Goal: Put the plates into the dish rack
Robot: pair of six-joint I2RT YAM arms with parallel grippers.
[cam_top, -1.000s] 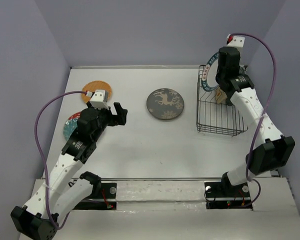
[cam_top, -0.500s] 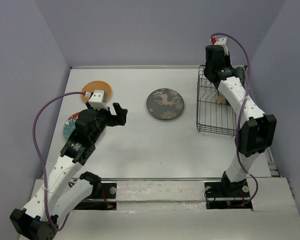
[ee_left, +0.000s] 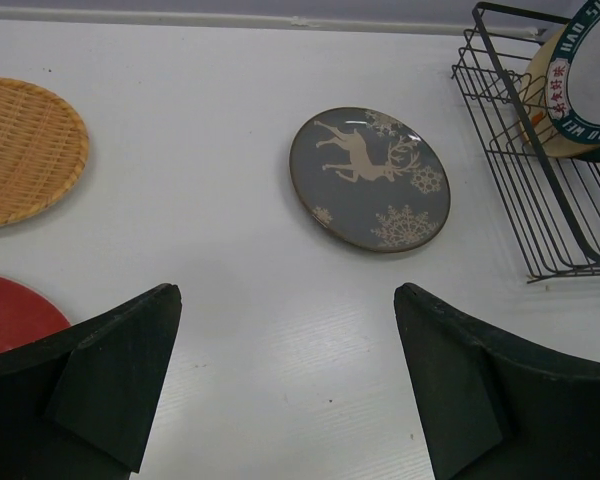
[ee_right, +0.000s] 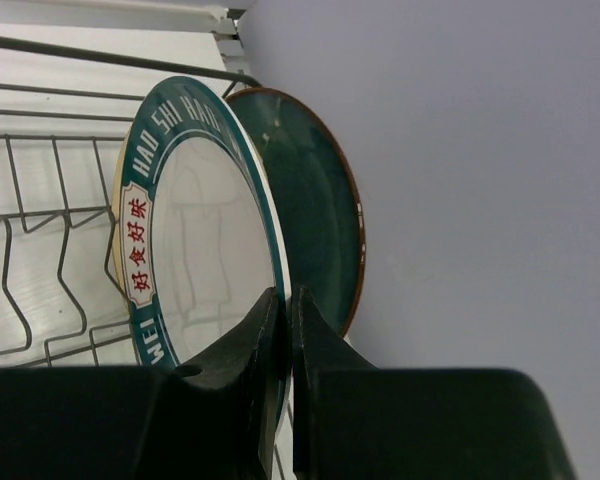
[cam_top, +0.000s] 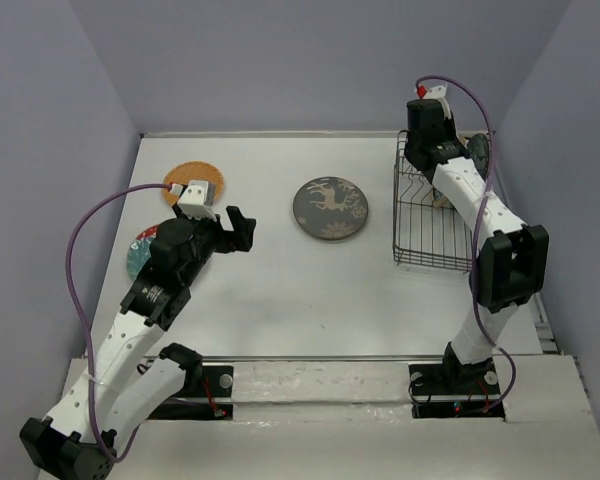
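My right gripper [ee_right: 287, 295] is shut on the rim of the white plate with the blue-green lettered rim [ee_right: 195, 240], held upright in the black wire dish rack [cam_top: 430, 225]. The glossy dark teal plate [ee_right: 315, 220] stands just behind it. A cream plate edge [ee_left: 537, 100] shows on the white plate's other side. My left gripper [ee_left: 285, 295] is open and empty above the table. The grey-brown deer plate [cam_top: 331, 208] lies flat mid-table. The orange woven plate [ee_left: 25, 150] and the red-and-teal plate [cam_top: 140, 250] lie at the left.
The rack [ee_left: 540, 210] sits at the table's far right, close to the right wall. Grey walls enclose the table on three sides. My left arm hangs over the red-and-teal plate and part of the orange plate.
My right arm has moved down at the rack's far end, carrying the white plate with it. My left arm has stayed still.
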